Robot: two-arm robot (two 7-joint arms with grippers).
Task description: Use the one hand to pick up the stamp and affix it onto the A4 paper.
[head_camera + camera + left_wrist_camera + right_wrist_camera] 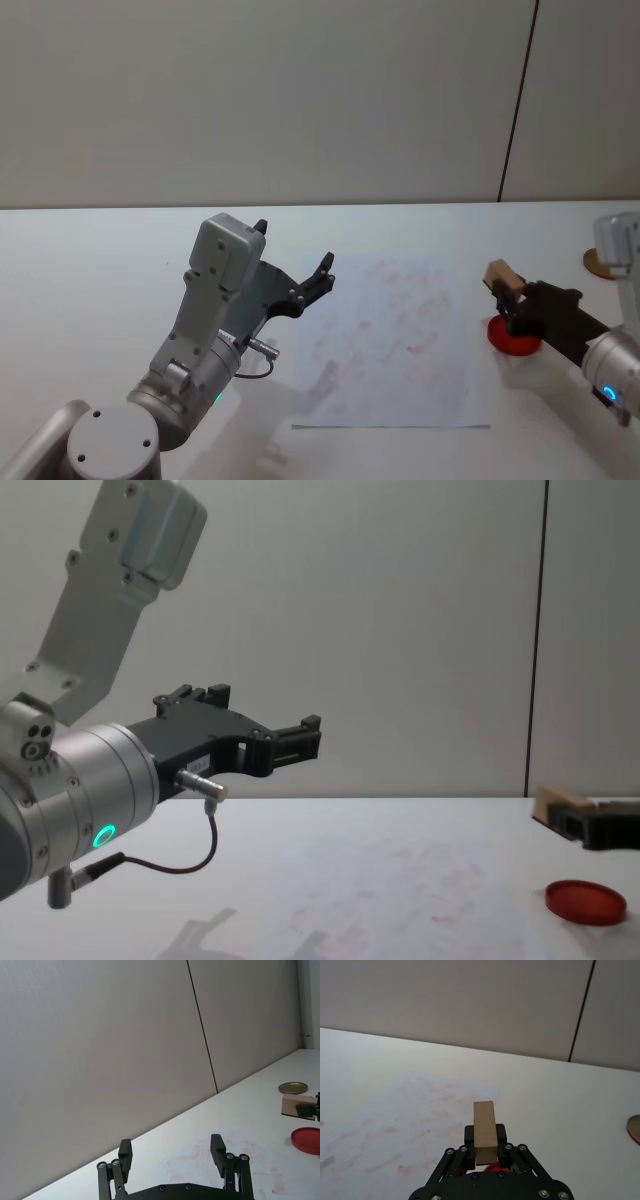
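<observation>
We hold the stamp (503, 274) in our right gripper (485, 1136), fingers clamped on its lower part w/ the rest of the wooden block sticking out past the fingertips. It hangs in the air on the right side of the worktop (90, 280), over the red ink pad (513, 338) and clear of it, i.e. not touching. The pad lies flat just beside the right edge of the paper (400, 350). The sheet lies flat in the middle of the worktop, w/ faint pink-red smudges across it, and the stamp isn't over it. Our left gripper (171, 1147) is lifted off the worktop at the paper's left side, fingers spread wide apart w/ nothing between them. A round brass-coloured lid (293, 1087) lies on the worktop at the far right, beyond the ink pad.
</observation>
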